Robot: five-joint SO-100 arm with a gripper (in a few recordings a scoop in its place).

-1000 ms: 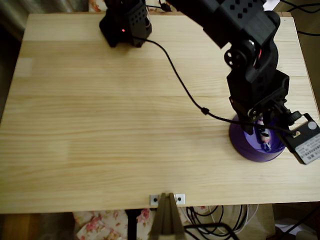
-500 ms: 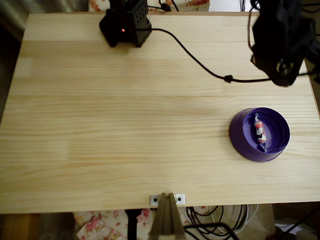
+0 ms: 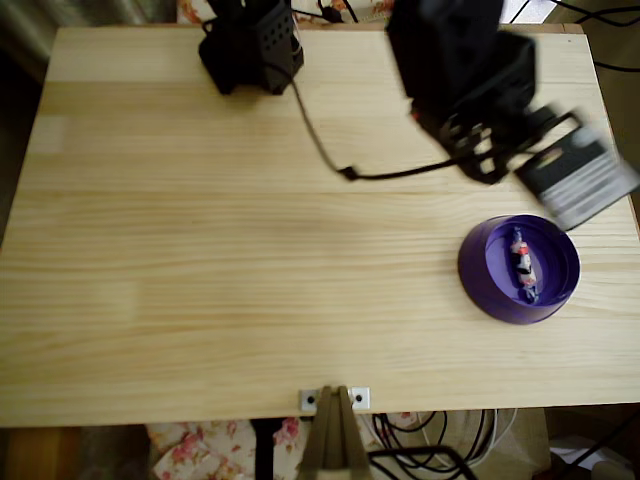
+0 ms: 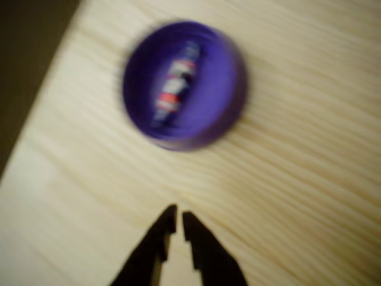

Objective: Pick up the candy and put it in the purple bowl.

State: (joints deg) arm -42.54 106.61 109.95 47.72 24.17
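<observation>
The candy (image 3: pixel 521 264), a small whitish wrapped sweet with red and dark marks, lies inside the purple bowl (image 3: pixel 481 283) at the right side of the table. The wrist view, though blurred, shows the candy (image 4: pixel 174 89) resting in the bowl (image 4: pixel 223 95) as well. My gripper (image 4: pixel 179 219) hangs above bare wood a short way from the bowl, its dark fingers nearly touching with nothing between them. Seen from overhead, the gripper (image 3: pixel 487 158) is a motion-blurred dark shape behind the bowl.
The arm's black base (image 3: pixel 250 45) stands at the table's back edge, and a black cable (image 3: pixel 330 155) runs from it across the wood to the arm. The table's right edge (image 3: pixel 630 200) is close to the bowl. A metal bracket (image 3: pixel 334 398) sits at the front edge.
The arm lifted off the bowl, leaving the candy in it, rose toward the back right, and has now swung left behind the bowl. The cable shifted with it.
</observation>
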